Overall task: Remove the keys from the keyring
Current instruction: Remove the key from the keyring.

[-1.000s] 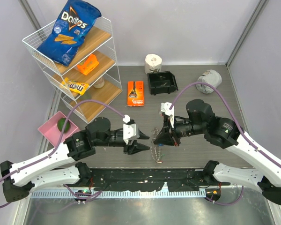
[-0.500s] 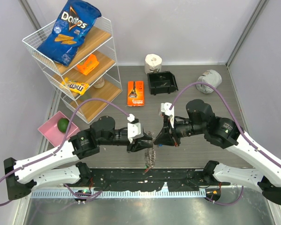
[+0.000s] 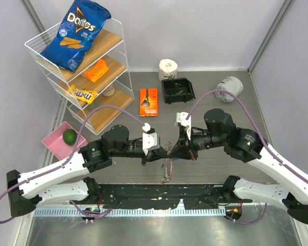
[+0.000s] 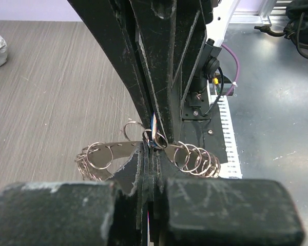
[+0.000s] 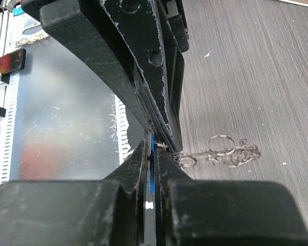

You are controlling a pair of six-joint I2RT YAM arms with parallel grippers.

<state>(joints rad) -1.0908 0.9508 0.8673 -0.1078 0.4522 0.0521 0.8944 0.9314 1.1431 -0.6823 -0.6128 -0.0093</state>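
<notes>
The keyring [image 3: 167, 168] hangs in the air between my two grippers, its fringe of small rings dangling toward the near table edge. My left gripper [image 3: 162, 152] is shut on the ring's flat silver band [image 4: 113, 148], with small split rings [image 4: 197, 159] fanning out to either side. My right gripper [image 3: 175, 151] meets it tip to tip and is shut on a blue key [image 5: 152, 174], of which only a thin blue edge shows between its fingers. In the right wrist view the keyring [image 5: 231, 151] trails off to the right. Other keys are hidden.
A wire shelf [image 3: 118, 66] with a Doritos bag [image 3: 77, 33] and snack packs stands at the back left. A pink tray [image 3: 54, 143] holds a green lime [image 3: 69, 136]. An orange packet [image 3: 149, 101], a black bin [image 3: 178, 90], a paper roll [image 3: 168, 68] and a crumpled white wad [image 3: 229, 87] lie behind.
My left arm has moved right to the right gripper's tips, and its jaws have gone from open to shut on the keyring. The right arm has stayed put.
</notes>
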